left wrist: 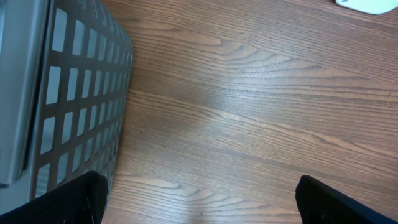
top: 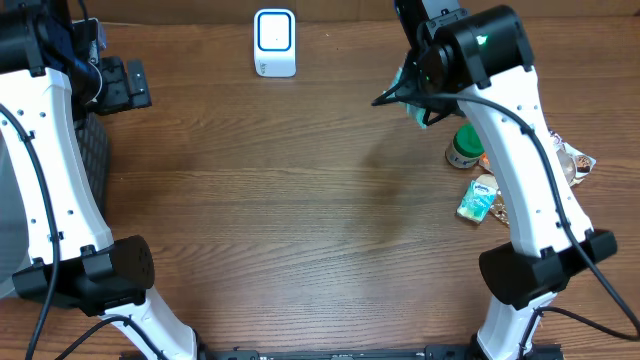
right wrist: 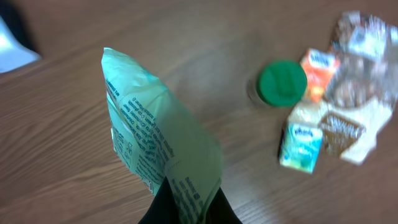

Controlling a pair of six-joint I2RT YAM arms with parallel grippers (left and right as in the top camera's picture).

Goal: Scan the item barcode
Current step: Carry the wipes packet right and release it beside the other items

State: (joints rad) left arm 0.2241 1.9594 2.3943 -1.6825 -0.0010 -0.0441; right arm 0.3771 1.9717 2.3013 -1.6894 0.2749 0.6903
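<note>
Packet (right wrist: pixel 158 143), green: pinched tight in my right gripper (right wrist: pixel 189 206), aloft at one o'clock, likely to go down on the table by the jar. My left gripper (left wrist: pixel 199 202): spread wide, holding nothing.

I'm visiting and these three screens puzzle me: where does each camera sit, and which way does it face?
Overhead: fixed above the table, looking straight down; both white arms show.
Left wrist: on the left arm, facing down at bare wood beside a basket; its open fingers show at the bottom corners.
Right wrist: on the right arm, facing down past the green packet its fingers pinch.
Shared: overhead and right wrist both show the green-lidded jar.
</note>
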